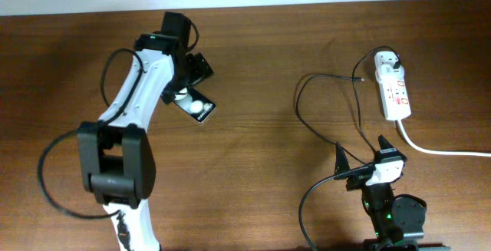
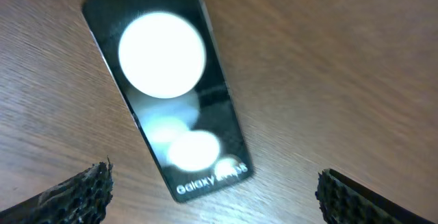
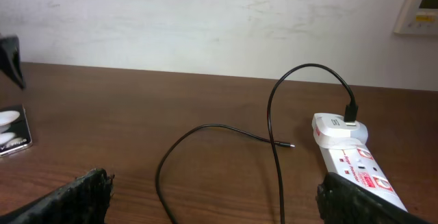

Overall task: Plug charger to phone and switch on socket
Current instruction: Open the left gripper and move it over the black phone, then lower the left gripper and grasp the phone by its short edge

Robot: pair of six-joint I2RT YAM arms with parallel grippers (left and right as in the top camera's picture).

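The phone (image 1: 199, 107) is a black slab with white round patches, lying flat at the table's left centre. It fills the left wrist view (image 2: 174, 94), lettering end nearest the fingers. My left gripper (image 1: 189, 82) (image 2: 213, 188) hovers over it, open and empty. The white socket (image 1: 395, 91) (image 3: 356, 164) lies at the far right with the white adapter head (image 1: 386, 67) (image 3: 339, 129) plugged in. The charger's black cable (image 1: 301, 101) (image 3: 274, 114) loops over the table; its plug tip (image 1: 361, 78) (image 3: 291, 145) lies loose. My right gripper (image 1: 360, 153) (image 3: 215, 190) is open, empty, near the cable loop.
The socket's thick white cord (image 1: 441, 151) runs off the right edge. A pale wall (image 3: 205, 18) stands behind the table's far edge. Bare brown wood (image 1: 253, 143) lies between the phone and the cable loop.
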